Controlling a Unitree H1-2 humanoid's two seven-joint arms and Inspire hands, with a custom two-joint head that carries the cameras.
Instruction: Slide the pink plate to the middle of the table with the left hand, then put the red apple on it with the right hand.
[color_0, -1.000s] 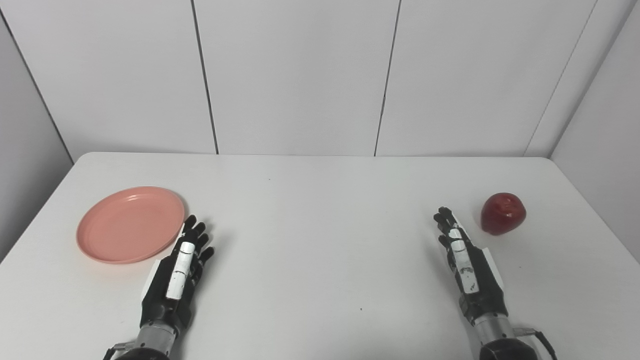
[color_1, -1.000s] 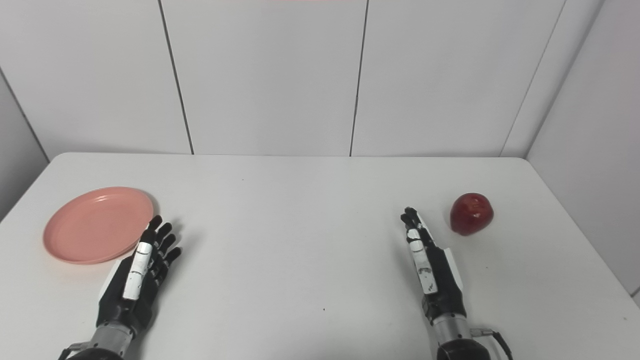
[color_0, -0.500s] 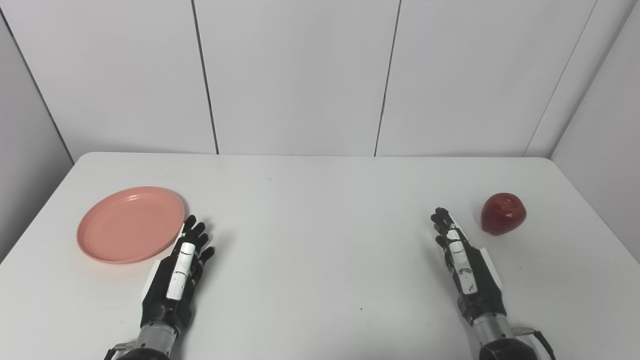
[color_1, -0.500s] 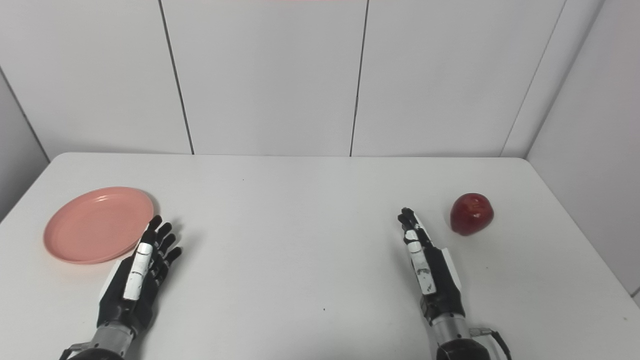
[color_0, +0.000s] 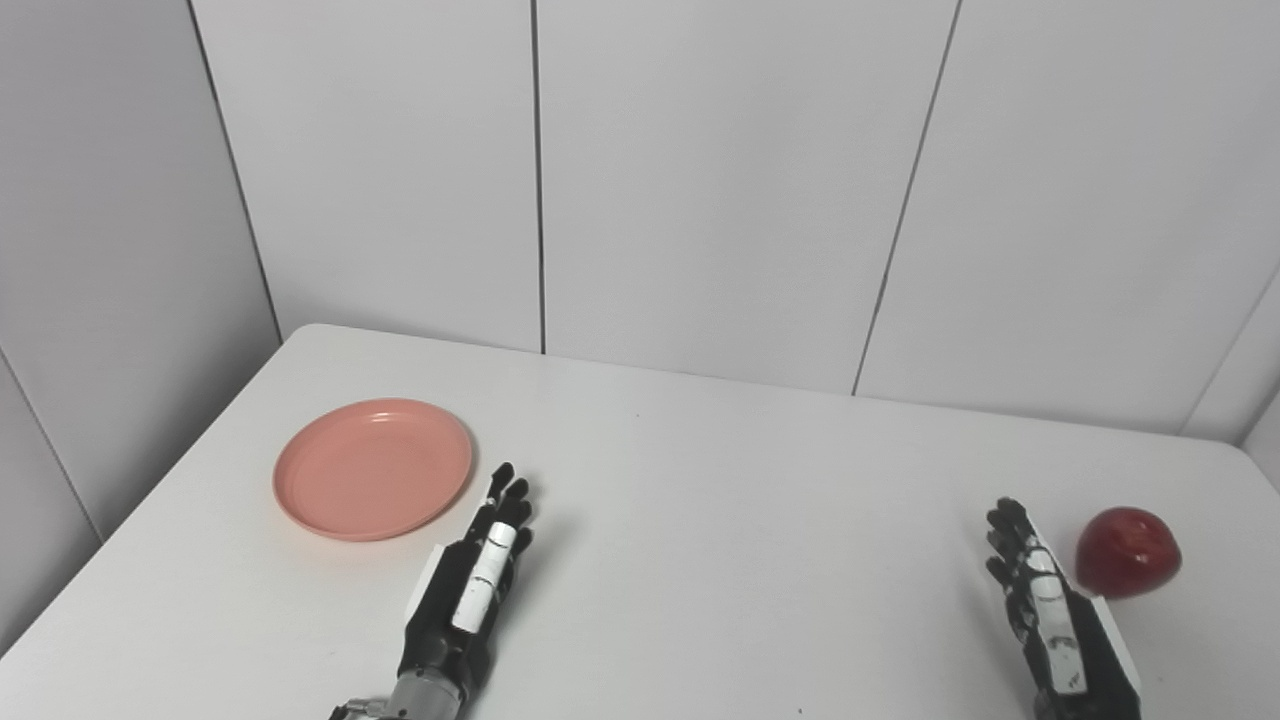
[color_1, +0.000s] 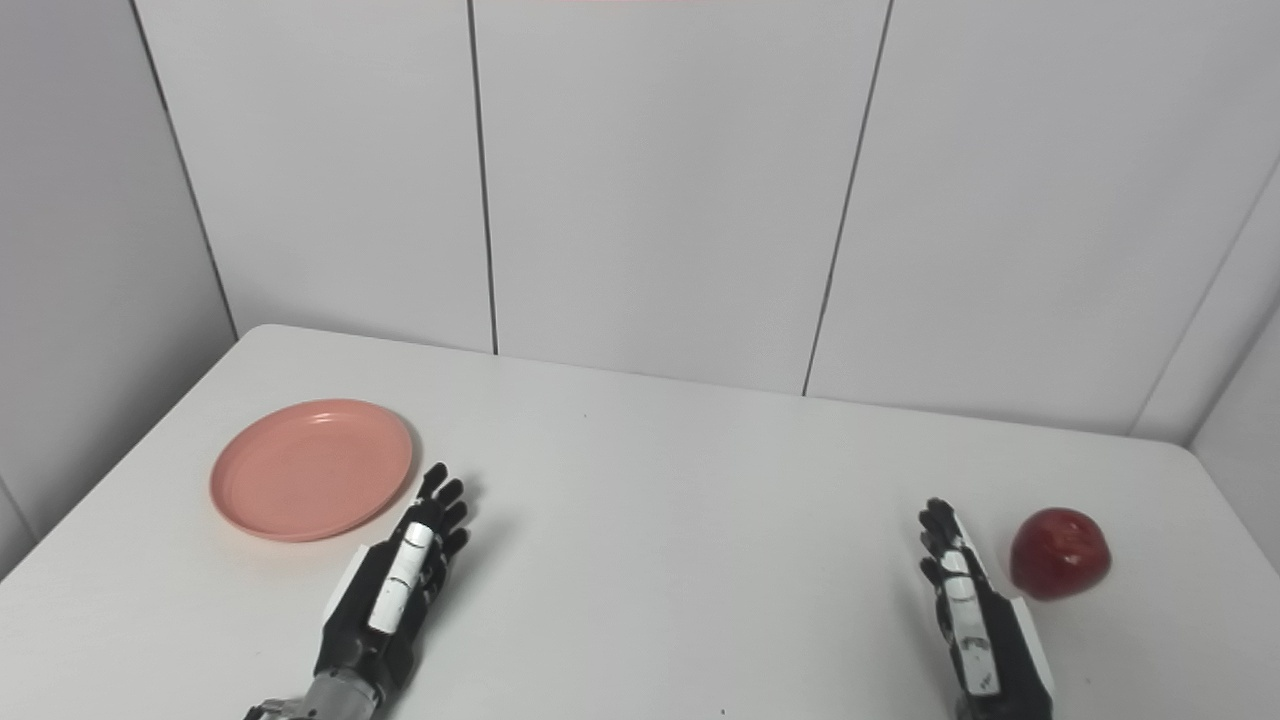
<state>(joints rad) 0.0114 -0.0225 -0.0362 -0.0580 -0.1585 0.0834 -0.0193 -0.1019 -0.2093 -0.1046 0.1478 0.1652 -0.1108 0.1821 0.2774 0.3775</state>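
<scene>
The pink plate (color_0: 373, 468) lies flat on the left part of the white table (color_0: 720, 490). My left hand (color_0: 470, 590) rests just right of and below the plate, fingers straight and apart, open and empty, not touching the plate. The red apple (color_0: 1127, 552) sits at the far right of the table. My right hand (color_0: 1050, 615) lies just left of the apple, fingers straight, open and empty, a small gap from the apple. Both also show in the right eye view: the plate (color_1: 312, 469), the apple (color_1: 1060, 553).
Grey wall panels (color_0: 700, 180) stand close behind the table's far edge and along its left side. The table's left edge (color_0: 150, 500) runs near the plate. The apple sits near the table's right edge.
The whole picture has shifted right and down, so the camera has turned left. The hands, plate and apple keep the same places relative to each other.
</scene>
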